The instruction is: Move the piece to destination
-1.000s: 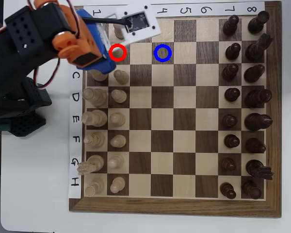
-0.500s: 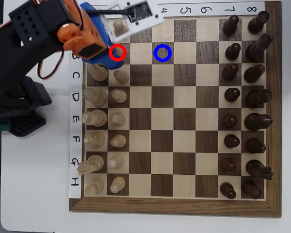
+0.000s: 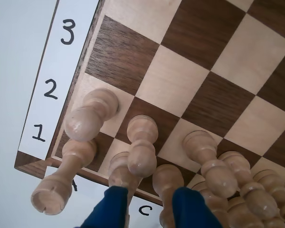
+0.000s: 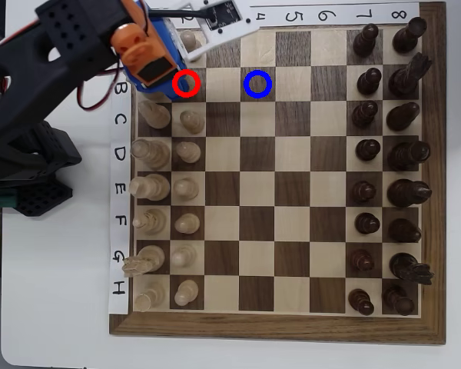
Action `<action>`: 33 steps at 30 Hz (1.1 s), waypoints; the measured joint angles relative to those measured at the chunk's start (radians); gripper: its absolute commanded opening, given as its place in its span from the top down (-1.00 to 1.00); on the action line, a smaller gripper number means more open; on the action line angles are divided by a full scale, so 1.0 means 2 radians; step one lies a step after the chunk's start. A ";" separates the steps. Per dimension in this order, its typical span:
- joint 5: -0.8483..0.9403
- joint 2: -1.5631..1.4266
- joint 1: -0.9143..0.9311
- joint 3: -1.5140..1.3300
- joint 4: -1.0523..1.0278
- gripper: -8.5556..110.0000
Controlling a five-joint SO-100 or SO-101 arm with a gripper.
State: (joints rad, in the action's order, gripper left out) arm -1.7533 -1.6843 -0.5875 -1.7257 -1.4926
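- Wrist view: the tool (image 3: 152, 209) enters from the lower edge, its two blue fingers (image 3: 115, 208) set well apart with nothing between them.
- Just above that gap stands the piece (image 3: 142, 147), a pale pawn upright on a dark square of the chessboard (image 3: 133, 47), in the second file. It does not visibly touch either finger.
- A second pale pawn (image 3: 91, 115) stands to its left on a light square, and a third (image 3: 210, 164) to its right.
- The pale rook (image 3: 61, 176) occupies the corner square beside the paper strip of numbers (image 3: 52, 85). More pale back-row pieces crowd the lower right.
- This close view alone shows the gap between the fingers and the pawn. No coloured markings show in it.
- Overhead view: the black and orange arm (image 4: 54, 54) reaches in from the upper left over the pale side's corner, and the tool covers most of the piece.
- The red ring (image 4: 186, 83) sits at the tool's edge. The destination (image 4: 257, 84), a dark square with a blue ring, lies two squares to its right in the same row and stands bare.
- Only this view takes in the dark pieces (image 4: 384, 154) lined up down the right side. It also shows the full rows of pale pieces on the left and the white bench (image 4: 54, 307) under the board.
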 measured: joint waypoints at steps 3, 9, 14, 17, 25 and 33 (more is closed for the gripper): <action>0.000 0.003 0.000 0.000 0.000 0.72; 0.000 0.008 0.000 0.000 0.008 0.62; 0.000 0.012 0.000 0.000 0.021 0.60; 0.000 0.015 -0.003 0.000 0.028 0.60; 0.000 0.021 -0.013 0.000 0.046 0.61; 0.000 0.023 -0.013 -0.021 0.061 0.64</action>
State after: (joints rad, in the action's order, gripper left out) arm -1.7533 -1.6383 -0.6136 -1.7687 -1.3698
